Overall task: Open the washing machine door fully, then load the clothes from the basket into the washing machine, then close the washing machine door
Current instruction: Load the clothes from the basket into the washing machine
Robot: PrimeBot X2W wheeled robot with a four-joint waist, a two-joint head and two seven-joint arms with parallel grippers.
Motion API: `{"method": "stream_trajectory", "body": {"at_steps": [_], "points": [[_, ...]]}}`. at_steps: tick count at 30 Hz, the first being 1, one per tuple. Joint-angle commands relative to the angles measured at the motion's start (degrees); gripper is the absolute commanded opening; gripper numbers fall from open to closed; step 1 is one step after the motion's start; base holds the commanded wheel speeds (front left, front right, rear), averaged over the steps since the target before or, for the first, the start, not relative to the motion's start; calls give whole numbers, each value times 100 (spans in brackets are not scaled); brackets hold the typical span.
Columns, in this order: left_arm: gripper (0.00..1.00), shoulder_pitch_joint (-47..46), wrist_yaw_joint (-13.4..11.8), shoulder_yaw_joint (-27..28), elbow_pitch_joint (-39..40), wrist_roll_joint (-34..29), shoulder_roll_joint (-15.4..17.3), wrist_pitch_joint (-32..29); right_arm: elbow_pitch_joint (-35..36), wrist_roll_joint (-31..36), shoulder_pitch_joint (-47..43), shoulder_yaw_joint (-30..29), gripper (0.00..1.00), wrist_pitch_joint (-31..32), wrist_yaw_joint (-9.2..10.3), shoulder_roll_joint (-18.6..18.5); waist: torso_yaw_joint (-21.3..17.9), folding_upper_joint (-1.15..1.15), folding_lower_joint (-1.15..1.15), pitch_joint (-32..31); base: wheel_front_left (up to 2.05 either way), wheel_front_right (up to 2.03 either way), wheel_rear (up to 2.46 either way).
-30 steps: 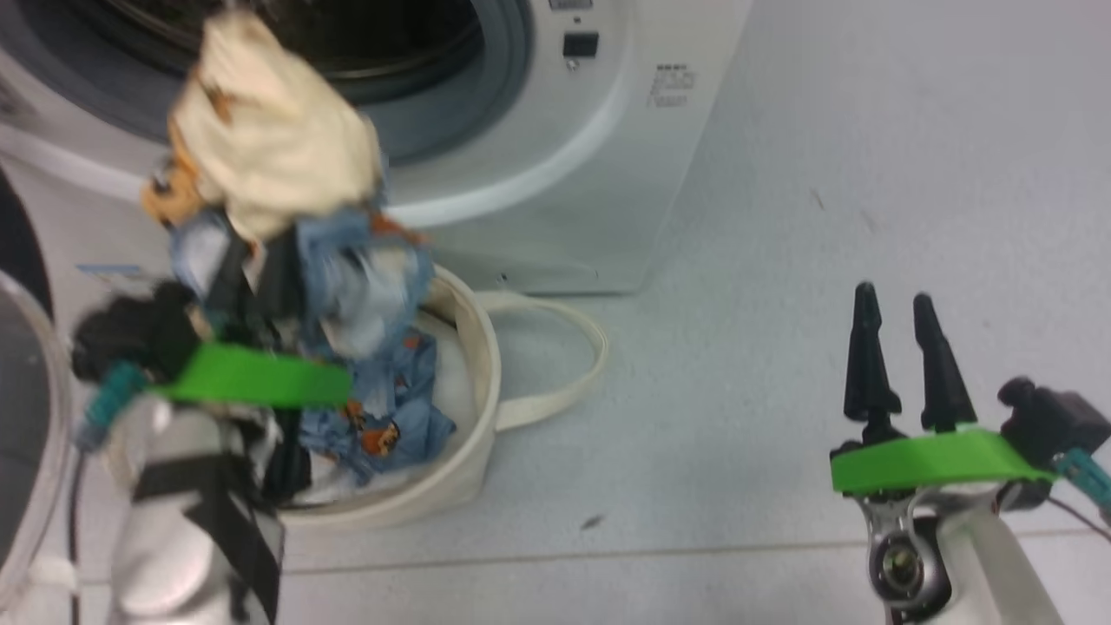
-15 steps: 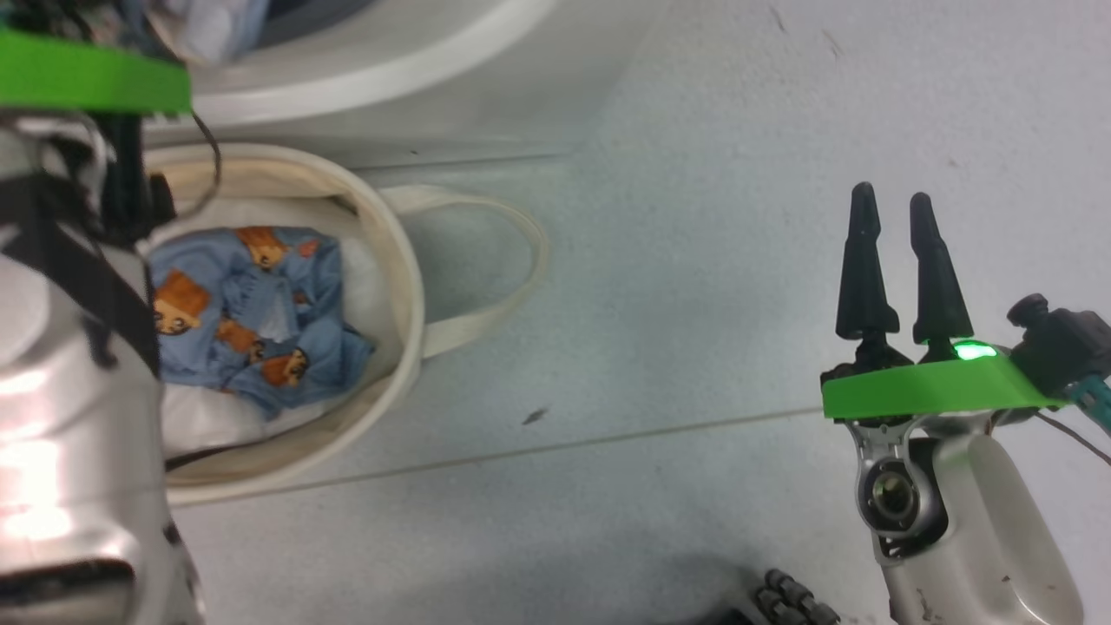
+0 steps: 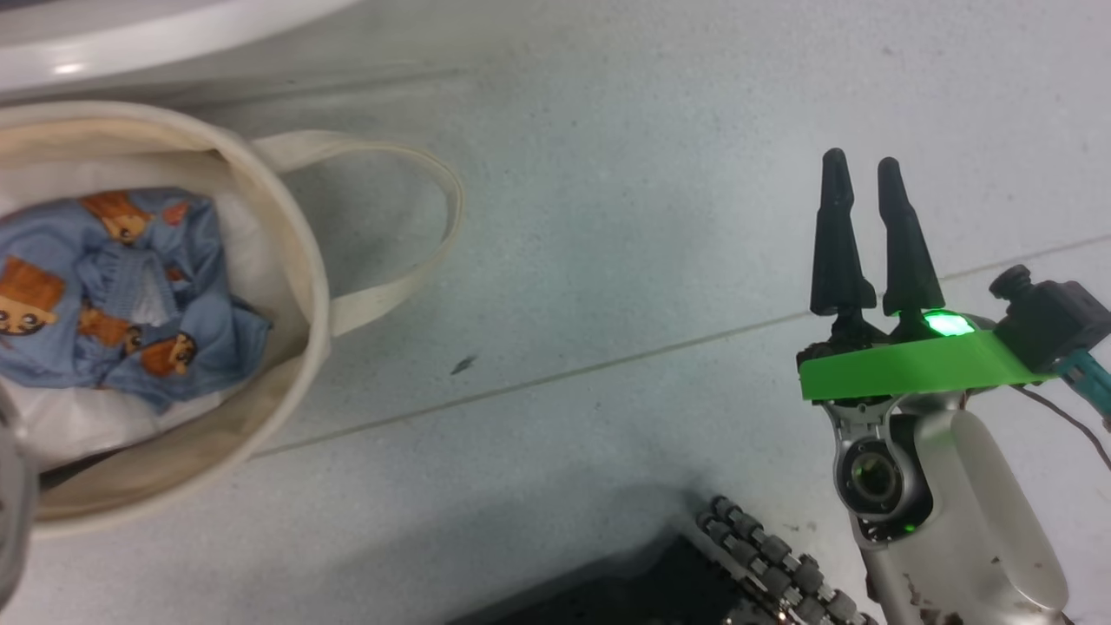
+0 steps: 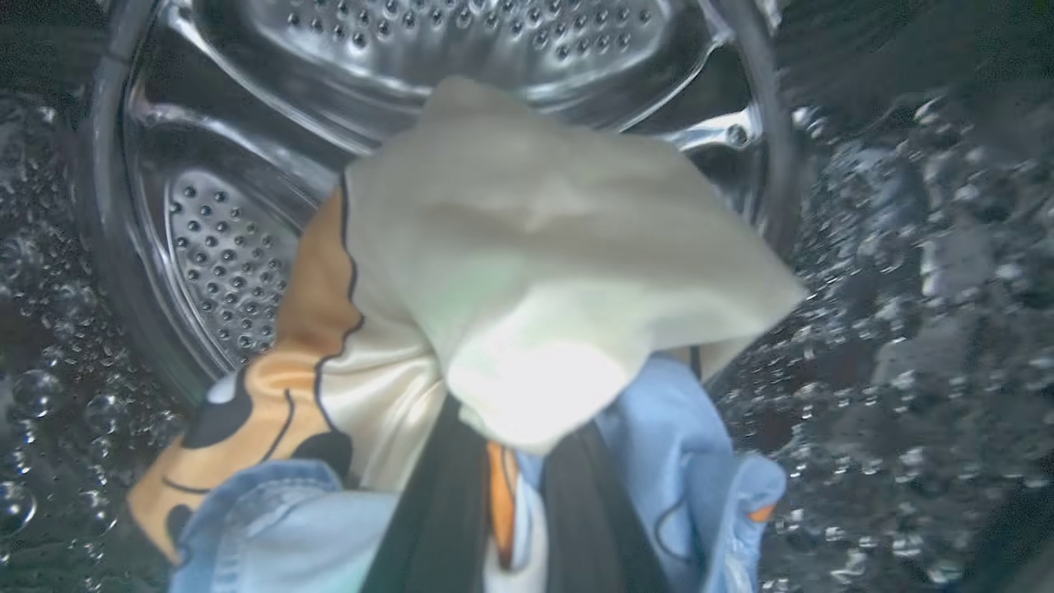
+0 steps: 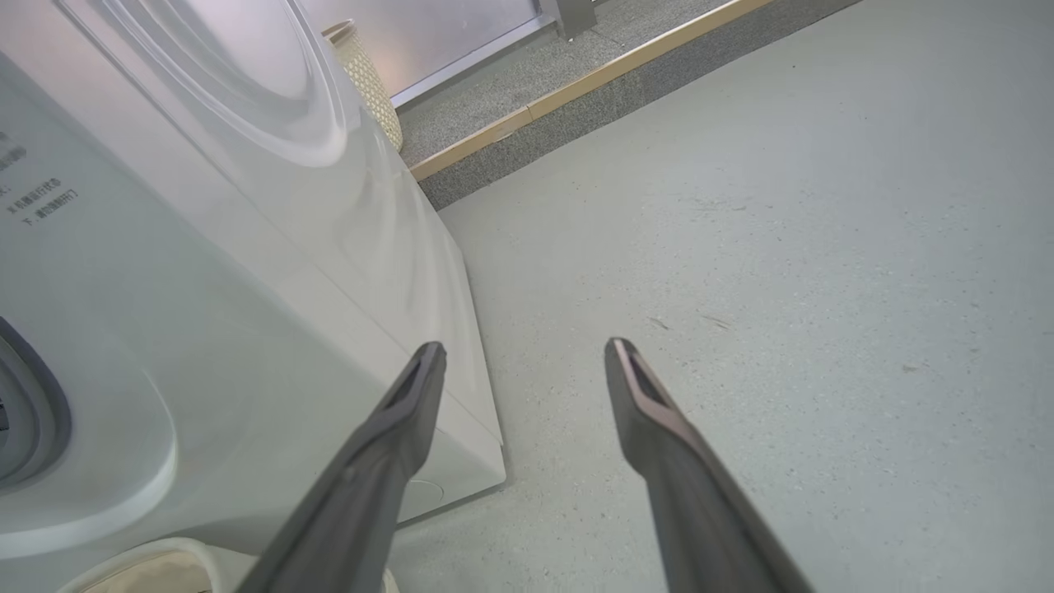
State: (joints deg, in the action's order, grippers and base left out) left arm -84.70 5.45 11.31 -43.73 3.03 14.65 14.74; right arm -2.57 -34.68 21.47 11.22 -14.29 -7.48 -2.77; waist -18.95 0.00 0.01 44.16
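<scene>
Lettering (image 5: 39, 206) on washing machine (image 5: 206, 329) unreadable; left hand (image 4: 510, 461) clamps clothes (image 4: 535, 272), right hand (image 5: 525, 347) spread apart

— What's changed in the last second?

— Your head camera has tipped down. The basket (image 3: 305, 260) now sits at the view's left edge, but that shift is the camera's, not the basket's.

— And the clothes?

— Your left gripper (image 4: 510, 502) has carried them from over the basket. The clothes (image 4: 535, 263) are now inside the drum (image 4: 461, 41), clamped in its grip.

— Anything on the right?

— A green light (image 3: 946, 324) has come on behind your right gripper (image 3: 859, 165).
</scene>
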Motion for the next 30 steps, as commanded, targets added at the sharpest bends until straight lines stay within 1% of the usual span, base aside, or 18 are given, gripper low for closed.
{"method": "stream_trajectory", "body": {"at_steps": [1, 2, 3, 4, 6, 8, 11, 15, 16, 20, 23, 30], "points": [[0, -81, -60, 4, 60, -115, 355, 26, 170, -42, -112, 126, 100, -71, -1, -10, -119, 0, -1, 145, 0, 0, 0], [0, -113, -96, -9, -15, -156, 404, 26, 161, -58, -113, 122, 100, -71, -1, -10, -134, 0, -1, 160, 0, 0, 0], [60, -138, -137, -15, -63, -187, 448, 26, 148, -66, -111, 113, 100, -71, -1, -10, -148, 0, -1, 173, 0, 0, 0], [100, -144, -189, -31, -92, -232, 491, 26, 143, -69, -104, 102, 100, -71, -1, -10, -158, 0, -1, 185, 0, 0, 0], [100, -139, -275, -25, -144, -251, 524, 26, 160, -79, -80, 75, 100, -71, -1, -10, -156, 0, -1, 202, 0, 0, 0], [100, -110, -306, -30, -174, -240, 509, 26, 172, -37, -57, 62, 100, -71, -1, -10, -127, 0, -1, 203, 0, 0, 0], [100, 36, -294, -63, -93, -208, 411, 26, 157, 36, -42, 29, 100, -71, -1, -10, -40, 0, -1, 127, 0, 0, 0], [100, 518, -185, -196, 193, -205, 220, 26, 153, 96, -38, 3, 100, -71, -1, -10, 104, 0, -1, -98, 0, 0, 0], [100, 518, -185, -196, 193, -205, 220, 26, 153, 96, -38, 3, 100, -71, -1, -10, 104, 0, -1, -98, 0, 0, 0], [100, 1215, -119, -279, 403, -178, 34, 26, 105, 191, -50, 8, 100, -71, -1, -10, 265, 0, -1, -470, 0, 0, 0], [100, 1786, -87, -240, 567, -76, -145, 26, 49, 270, -67, -41, 100, -71, -1, -10, 420, 0, -1, -816, 0, 0, 0], [100, 3249, -53, -258, 1060, -37, -629, 26, -81, 438, -219, -181, 100, -71, -1, -10, 812, 0, -1, -1726, 0, 0, 0]]}}
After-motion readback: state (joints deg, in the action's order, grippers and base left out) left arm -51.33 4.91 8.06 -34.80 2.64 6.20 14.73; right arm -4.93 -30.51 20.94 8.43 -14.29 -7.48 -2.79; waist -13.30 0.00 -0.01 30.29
